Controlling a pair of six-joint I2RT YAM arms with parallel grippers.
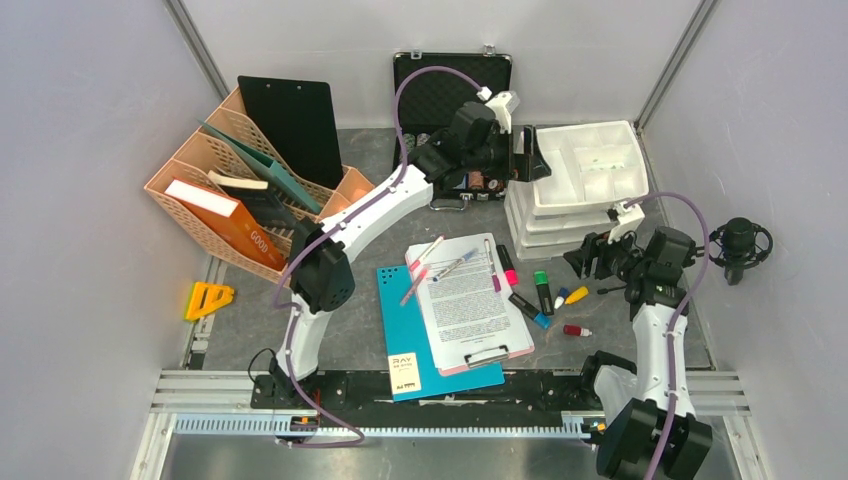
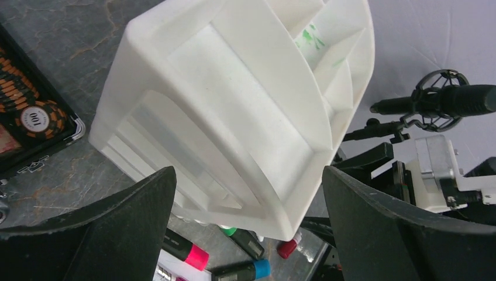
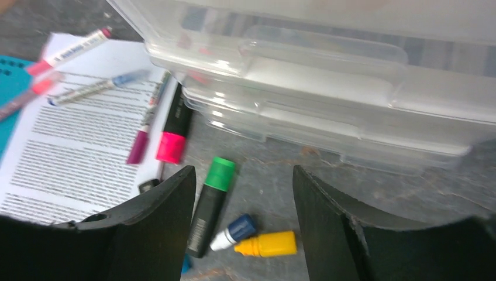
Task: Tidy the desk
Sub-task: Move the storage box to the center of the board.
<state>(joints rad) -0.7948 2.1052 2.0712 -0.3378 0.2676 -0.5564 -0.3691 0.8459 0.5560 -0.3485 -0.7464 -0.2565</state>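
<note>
While markers (image 1: 542, 290) litter the desk (image 1: 355, 335), trays (image 1: 532, 228) stacked

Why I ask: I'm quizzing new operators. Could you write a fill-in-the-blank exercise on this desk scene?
1. The left gripper hangs with its jaws ____ above the stacked trays.
2. In the right wrist view, the marker lying on the desk between the right gripper fingers has a ____ cap.
3. Beside it, next to the blue-capped one, the small bottle is ____.
4. The black case at the back has its lid ____.

Missing words: open; green; yellow; open.
</note>
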